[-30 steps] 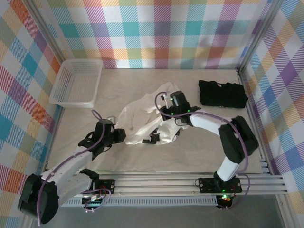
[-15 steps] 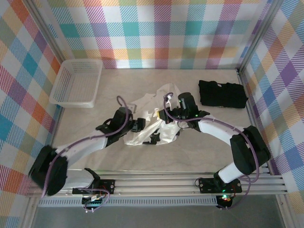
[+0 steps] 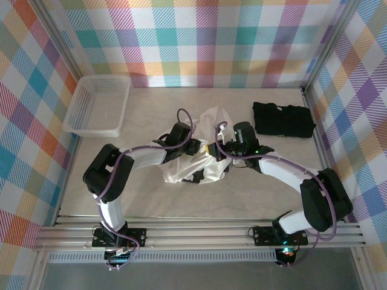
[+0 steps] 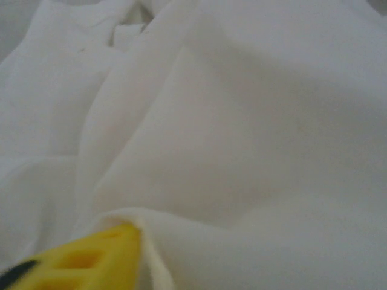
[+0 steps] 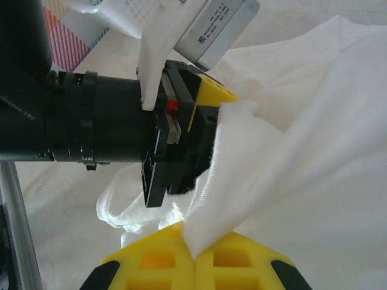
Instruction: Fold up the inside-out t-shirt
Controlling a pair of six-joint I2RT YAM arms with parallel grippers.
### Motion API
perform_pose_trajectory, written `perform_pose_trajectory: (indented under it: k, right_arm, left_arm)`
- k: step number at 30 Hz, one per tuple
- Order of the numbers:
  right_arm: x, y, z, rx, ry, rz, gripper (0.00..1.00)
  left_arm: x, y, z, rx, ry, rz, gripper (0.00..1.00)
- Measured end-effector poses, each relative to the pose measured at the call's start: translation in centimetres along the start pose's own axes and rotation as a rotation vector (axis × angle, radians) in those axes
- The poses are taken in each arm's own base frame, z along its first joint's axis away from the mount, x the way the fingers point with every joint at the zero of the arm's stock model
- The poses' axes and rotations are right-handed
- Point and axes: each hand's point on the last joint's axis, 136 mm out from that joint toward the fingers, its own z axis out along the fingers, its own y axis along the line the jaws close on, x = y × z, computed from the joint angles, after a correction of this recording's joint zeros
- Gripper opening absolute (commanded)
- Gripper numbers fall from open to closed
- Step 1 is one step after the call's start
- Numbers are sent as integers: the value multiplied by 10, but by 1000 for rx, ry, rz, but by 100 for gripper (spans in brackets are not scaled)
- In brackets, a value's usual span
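The t-shirt point(image 3: 181, 170) is lying bunched in a loose heap at the middle of the table point(image 3: 151, 202), with one lobe extending toward the back. The right hand point(image 5: 195, 252) is gripping a fold of it. In the right wrist view its two yellow fingers are meeting with white cloth pinched between them, and the cloth is fanning upward from that pinch. The left hand point(image 3: 191, 145) is reaching into the heap from the left and sitting just beside the right hand, with cloth draping against it. In the left wrist view one yellow finger point(image 4: 91, 261) is showing at the lower edge, touching a cloth fold. This hand is at least partly open, but how far, and whether it is moving, cannot be told. A white basket point(image 3: 91, 129) is standing at the back left corner, well apart from the t-shirt. A black folded garment point(image 3: 283, 119) is lying at the back right, near the right arm but apart from the white cloth.
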Motion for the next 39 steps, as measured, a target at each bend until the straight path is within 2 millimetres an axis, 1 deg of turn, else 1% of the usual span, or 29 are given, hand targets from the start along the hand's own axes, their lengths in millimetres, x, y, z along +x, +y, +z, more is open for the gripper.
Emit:
perform_pose_trajectory:
  k: [1,2,3,5,8,9,10,12,13,15,17,19,21,23,24,26,28,30,32,34,37,39]
  right_arm:
    - [0,-2,-3,18,0,-1,0]
    - [0,-7,-7,48,-1,-2,0]
    - [-1,-10,-11,81,-3,-12,0]
    - [-2,-14,-21,133,-7,-38,1]
    - [-10,-14,-34,180,-30,-99,3]
    - [-12,-14,-38,189,-39,-122,5]
    - [-15,-12,-40,195,-49,-147,6]
    - [-17,-9,-44,187,-60,-192,8]
    - [-16,-5,-44,170,-62,-209,9]
    - [-10,3,-43,115,-59,-239,10]
    - [-3,14,-40,41,-43,-257,9]
    - [1,28,-40,-49,-33,-266,6]
    - [3,43,-41,-136,-32,-269,4]
    - [4,57,-44,-215,-31,-269,2]
    - [3,64,-46,-257,-35,-266,2]
    - [2,76,-49,-329,-43,-255,1]
    - [0,86,-53,-383,-50,-238,1]
    - [-3,90,-54,-411,-56,-221,0]
    - [-5,90,-52,-414,-55,-189,0]
    - [-4,87,-48,-411,-45,-154,0]
    - [-2,82,-43,-397,-28,-98,0]
    - [-1,78,-40,-382,-19,-64,0]
  left_arm:
    - [0,-3,0,19,4,-1,8]
    - [-1,-7,-2,45,8,-4,2]
    - [-3,-10,-6,76,13,-9,0]
    - [-6,-22,-22,164,25,-23,0]
    - [-20,-40,-66,313,3,-49,0]
    - [-26,-46,-84,360,-12,-52,0]
    - [-32,-53,-102,406,-30,-53,0]
    - [-41,-65,-133,489,-63,-54,0]
    - [-42,-70,-145,528,-71,-50,0]
    - [-38,-79,-161,597,-64,-47,0]
    - [-29,-84,-169,644,-33,-50,0]
    - [-20,-82,-170,657,0,-62,0]
    - [-17,-71,-168,617,15,-86,0]
    - [-15,-54,-161,526,20,-113,0]
    - [-14,-44,-156,472,22,-125,2]
    - [-9,-31,-149,393,34,-140,8]
    - [-6,-23,-143,341,50,-145,24]
    - [-2,-16,-138,295,63,-149,36]
    - [2,-10,-137,245,71,-141,46]
    - [3,-7,-141,202,51,-121,51]
    - [6,-13,-164,192,-10,-74,55]
    - [8,-23,-184,229,-63,-43,57]
